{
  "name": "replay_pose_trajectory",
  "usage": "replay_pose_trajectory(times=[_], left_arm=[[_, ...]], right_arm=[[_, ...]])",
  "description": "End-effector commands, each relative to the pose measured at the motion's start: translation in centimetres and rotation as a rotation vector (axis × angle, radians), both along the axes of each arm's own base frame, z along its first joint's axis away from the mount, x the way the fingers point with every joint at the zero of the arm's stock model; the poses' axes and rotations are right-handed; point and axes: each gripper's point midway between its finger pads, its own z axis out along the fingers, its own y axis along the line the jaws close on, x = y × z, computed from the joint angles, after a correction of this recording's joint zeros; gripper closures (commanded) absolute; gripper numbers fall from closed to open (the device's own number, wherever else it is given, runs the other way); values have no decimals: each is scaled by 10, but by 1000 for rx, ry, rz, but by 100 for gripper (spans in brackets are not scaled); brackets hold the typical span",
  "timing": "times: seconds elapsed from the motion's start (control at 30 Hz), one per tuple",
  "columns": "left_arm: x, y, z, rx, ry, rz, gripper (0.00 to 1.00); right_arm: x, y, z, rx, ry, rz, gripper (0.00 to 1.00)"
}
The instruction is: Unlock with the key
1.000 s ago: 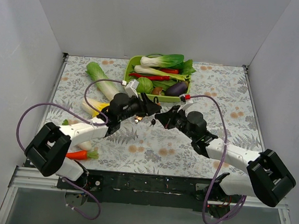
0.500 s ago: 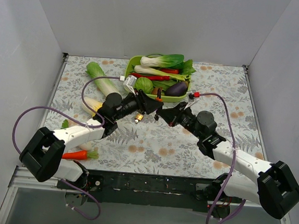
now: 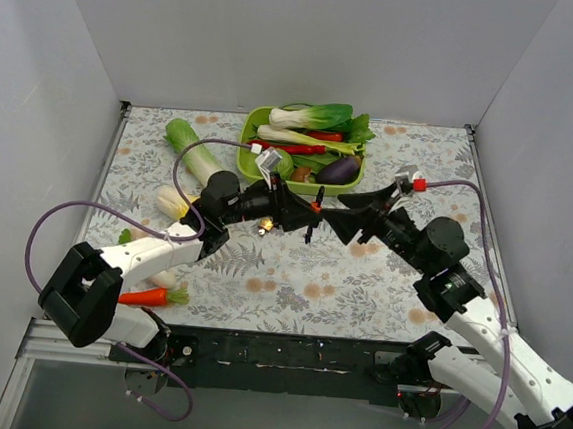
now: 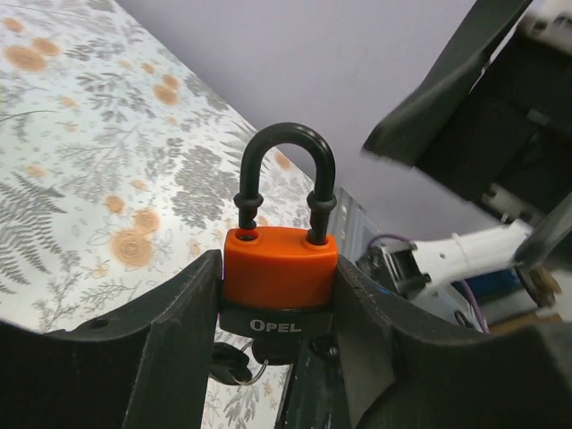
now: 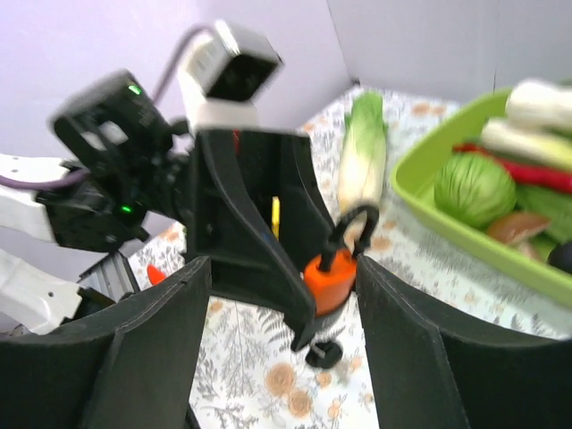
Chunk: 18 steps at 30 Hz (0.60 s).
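My left gripper (image 3: 297, 211) (image 4: 277, 268) is shut on an orange-and-black padlock (image 4: 280, 277) (image 3: 315, 206), held above the table with its black shackle (image 4: 286, 170) pointing away from the wrist. The key (image 4: 231, 362) (image 5: 323, 353) has a black head and a small ring. It hangs from the underside of the padlock (image 5: 329, 281). My right gripper (image 3: 342, 222) (image 5: 284, 268) faces the lock from the right. It is open, its fingers (image 5: 152, 340) spread wide, touching neither the lock nor the key.
A green tray (image 3: 247, 151) of toy vegetables stands at the back centre. A napa cabbage (image 3: 197, 151), corn (image 3: 175, 203) and a carrot (image 3: 149, 296) lie on the left. A small brass padlock (image 3: 263, 229) sits under the left arm's wrist.
My right gripper has opened and drawn back to the right, away from the key. The left gripper has shifted slightly right, still holding the padlock.
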Motion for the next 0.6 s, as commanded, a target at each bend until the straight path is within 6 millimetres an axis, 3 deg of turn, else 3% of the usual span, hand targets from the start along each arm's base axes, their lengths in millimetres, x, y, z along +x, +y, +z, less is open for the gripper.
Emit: replay_pose_trajectory(times=[0.0, 0.07, 0.17, 0.37, 0.57], left_arm=[[-38, -11, 40, -41, -160, -266, 100], [-53, -11, 39, -40, -178, -373, 100], [-69, -11, 46, -55, -194, -484, 100], [-102, 0, 58, -99, -200, -683, 100], [-108, 4, 59, -106, -188, -727, 100]], right_arm=[[-22, -18, 69, 5, -175, 49, 27], [-34, -18, 87, -29, -216, 114, 27], [-48, -12, 97, -74, -255, 217, 27], [-60, -3, 93, -135, -228, 350, 28], [-62, -6, 83, -149, -167, 348, 28]])
